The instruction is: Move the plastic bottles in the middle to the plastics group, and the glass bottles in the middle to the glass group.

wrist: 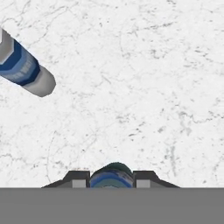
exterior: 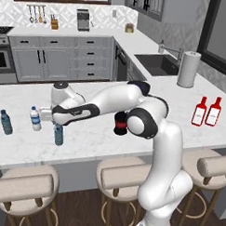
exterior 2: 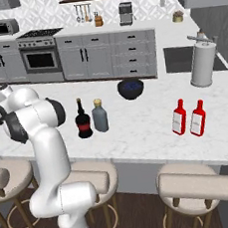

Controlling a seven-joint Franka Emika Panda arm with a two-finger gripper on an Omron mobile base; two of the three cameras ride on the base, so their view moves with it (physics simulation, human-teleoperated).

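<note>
Placement of the bluish water bottle [exterior: 58, 134] is the step you are in: the gripper [wrist: 112, 179] is clenched on its cap end, bottle standing on the white marble counter [exterior: 100, 135], at four o'clock from the white-label bottle [exterior: 35, 119]. Next, judge it settled, release, lift straight. The black bottle [exterior 2: 82, 120] and grey-blue bottle [exterior 2: 100, 116] wait mid-counter; red bottles [exterior 2: 188, 118] sit far right.
</note>
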